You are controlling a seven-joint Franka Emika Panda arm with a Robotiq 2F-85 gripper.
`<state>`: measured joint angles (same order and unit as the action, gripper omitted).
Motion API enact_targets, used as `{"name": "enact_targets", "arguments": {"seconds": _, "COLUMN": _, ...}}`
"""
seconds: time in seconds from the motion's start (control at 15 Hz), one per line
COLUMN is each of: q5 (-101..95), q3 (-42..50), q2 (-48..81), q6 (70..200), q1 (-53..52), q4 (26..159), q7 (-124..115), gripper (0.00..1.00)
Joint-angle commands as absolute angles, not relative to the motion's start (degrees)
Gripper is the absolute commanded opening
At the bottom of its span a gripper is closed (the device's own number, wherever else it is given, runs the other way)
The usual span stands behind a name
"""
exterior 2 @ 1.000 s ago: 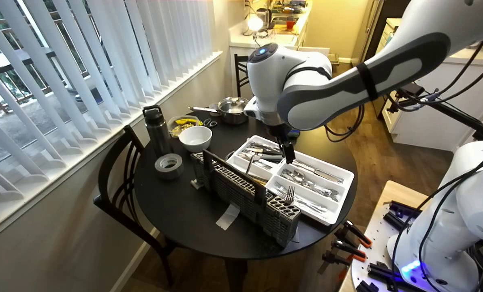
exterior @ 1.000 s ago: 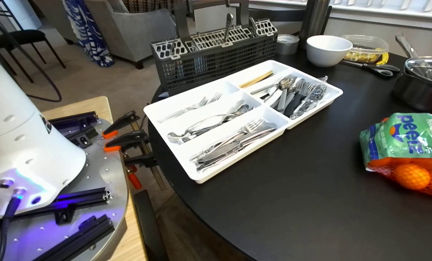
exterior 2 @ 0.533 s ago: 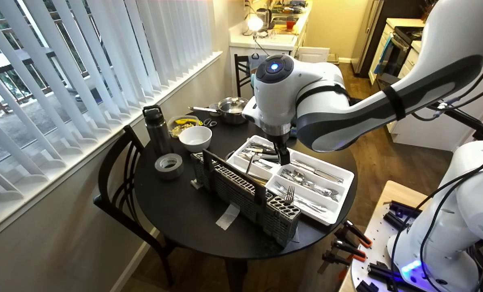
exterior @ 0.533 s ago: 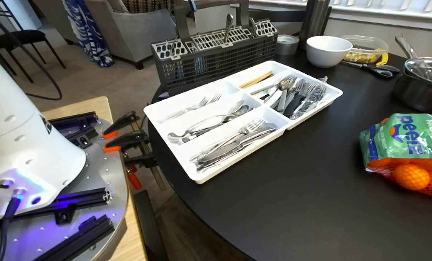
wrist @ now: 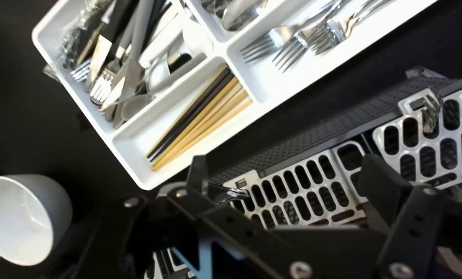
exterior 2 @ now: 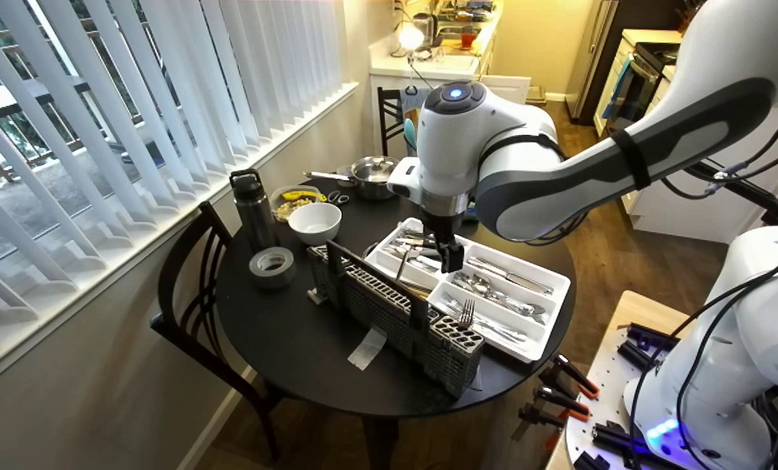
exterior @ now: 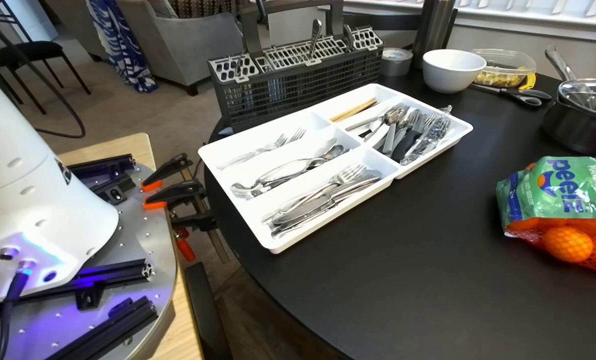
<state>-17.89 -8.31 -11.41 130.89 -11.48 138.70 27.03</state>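
Observation:
My gripper (wrist: 287, 170) stands open in the wrist view, nothing between its fingers. Beneath it lies the dark cutlery basket (wrist: 304, 190) with its slotted grey lids. A metal utensil (wrist: 235, 193) pokes from the basket beside the left-hand finger; whether they touch I cannot tell. A fork (wrist: 430, 112) stands in the basket's far right section. In an exterior view the gripper (exterior 2: 453, 256) hangs above the white divided tray (exterior 2: 552, 323), near the basket's tray side. Chopsticks (wrist: 211, 120), forks (wrist: 293, 42), spoons and knives lie sorted in the tray.
A white bowl (exterior 2: 315, 225), a tape roll (exterior 2: 272, 267) and a tall bottle (exterior 2: 253, 209) stand beyond the basket. A lidded pot (exterior 2: 374, 177), scissors (exterior: 523, 97) and a bag of mandarins (exterior: 563, 200) are on the same round black table (exterior: 428, 280).
The gripper has shifted slightly left and down in an exterior view, toward the basket, and its tilt has changed. The arm's wrist moved right. Tray, basket and cutlery look unmoved.

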Motion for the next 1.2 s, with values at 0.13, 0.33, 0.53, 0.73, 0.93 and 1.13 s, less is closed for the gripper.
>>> {"name": "enact_targets", "arguments": {"seconds": 0.13, "q5": -0.31, "q3": -0.68, "q2": -19.23, "q6": 130.17, "q1": -12.22, "q4": 142.60, "q7": 46.91, "gripper": 1.00}}
{"name": "enact_targets", "arguments": {"seconds": 0.33, "q5": 10.30, "q3": 2.14, "q2": -21.11, "q6": 127.52, "q1": -13.86, "q4": 144.08, "q7": 54.46, "gripper": 1.00}}
{"name": "enact_targets", "arguments": {"seconds": 0.53, "q5": 19.30, "q3": 3.42, "q2": -20.15, "q6": 125.75, "q1": -14.56, "q4": 145.94, "q7": 57.19, "gripper": 1.00}}
{"name": "enact_targets", "arguments": {"seconds": 0.73, "q5": 24.15, "q3": 3.51, "q2": -19.50, "q6": 126.18, "q1": -14.13, "q4": 147.93, "q7": 58.40, "gripper": 1.00}}
{"name": "enact_targets", "arguments": {"seconds": 0.93, "q5": 27.19, "q3": 3.36, "q2": -18.65, "q6": 125.92, "q1": -13.66, "q4": 149.00, "q7": 57.25, "gripper": 1.00}}
{"name": "enact_targets", "arguments": {"seconds": 1.13, "q5": 28.70, "q3": 2.81, "q2": -17.79, "q6": 126.71, "q1": -13.27, "q4": 150.08, "q7": 56.74, "gripper": 1.00}}
